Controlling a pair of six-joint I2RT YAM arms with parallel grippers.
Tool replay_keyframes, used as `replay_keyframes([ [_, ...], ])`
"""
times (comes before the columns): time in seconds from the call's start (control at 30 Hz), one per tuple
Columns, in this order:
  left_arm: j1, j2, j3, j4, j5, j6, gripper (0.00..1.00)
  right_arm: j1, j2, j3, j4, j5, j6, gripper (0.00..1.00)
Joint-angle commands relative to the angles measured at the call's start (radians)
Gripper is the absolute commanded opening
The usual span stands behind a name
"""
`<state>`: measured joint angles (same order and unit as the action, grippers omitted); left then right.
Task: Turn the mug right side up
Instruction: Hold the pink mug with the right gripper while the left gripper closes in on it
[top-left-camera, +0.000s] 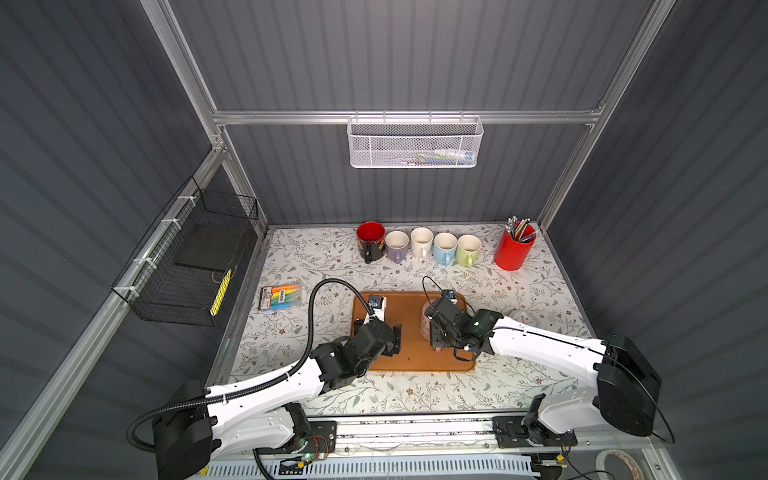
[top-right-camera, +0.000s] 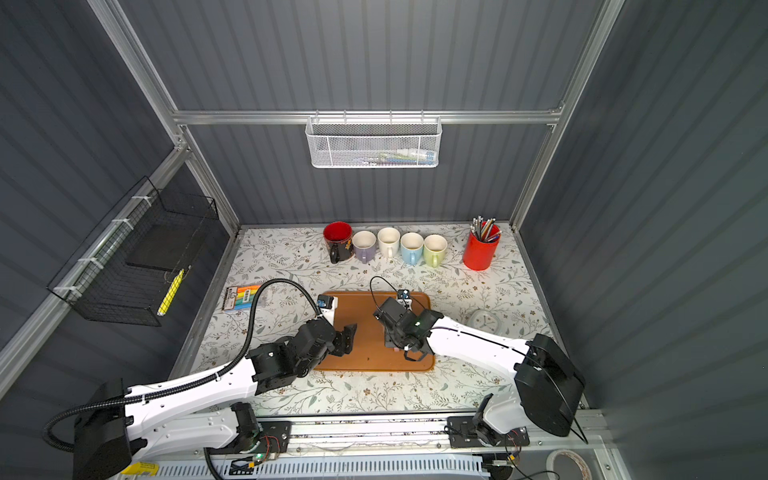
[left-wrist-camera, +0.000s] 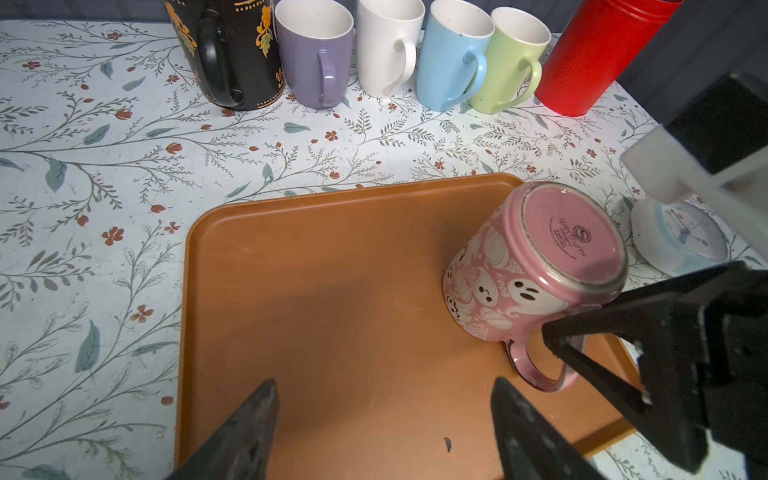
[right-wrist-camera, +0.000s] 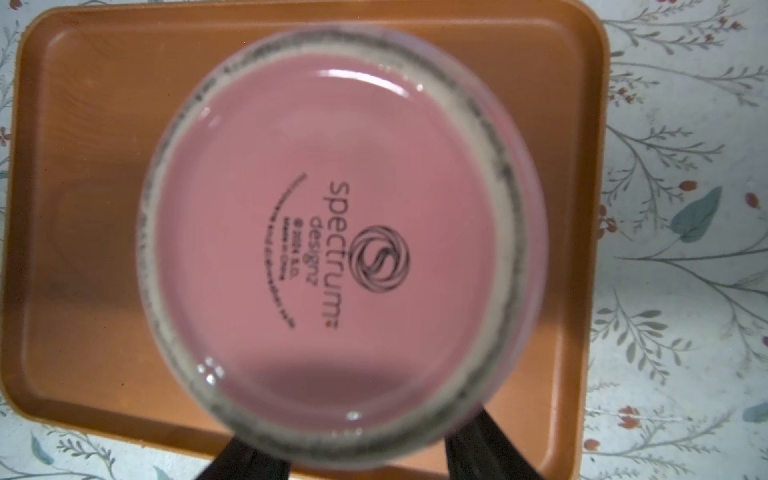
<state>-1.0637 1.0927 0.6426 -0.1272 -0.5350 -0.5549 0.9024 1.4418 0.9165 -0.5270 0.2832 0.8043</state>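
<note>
Right gripper (right-wrist-camera: 363, 451) of mine straddles the pink mug (left-wrist-camera: 536, 257), bottom-up on the tray (left-wrist-camera: 332, 291) right beneath it, can't tell if clamped yet; grasp step I'd say, next needs squeeze, lift, flip.

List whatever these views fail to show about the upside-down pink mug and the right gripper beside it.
Mouth and inside of the pink mug: hidden in every view, face down on the tray.
Fingertips of the right gripper: in the right wrist view the base covers them, so contact with the handle is undecidable.
Mug body in both top views: mostly covered by the right arm.
Fine print on the base: blurred.
</note>
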Motion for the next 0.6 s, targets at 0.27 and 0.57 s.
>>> replay_keyframes([
  [0.27,0.000,-0.012,-0.019,-0.024,-0.037,0.004,0.81,0.005,0.069,0.037,-0.003,0.076,-0.029,0.49],
  [0.57,0.001,0.008,-0.006,-0.026,-0.040,0.013,0.82,0.004,0.116,0.050,0.004,0.079,-0.050,0.45],
])
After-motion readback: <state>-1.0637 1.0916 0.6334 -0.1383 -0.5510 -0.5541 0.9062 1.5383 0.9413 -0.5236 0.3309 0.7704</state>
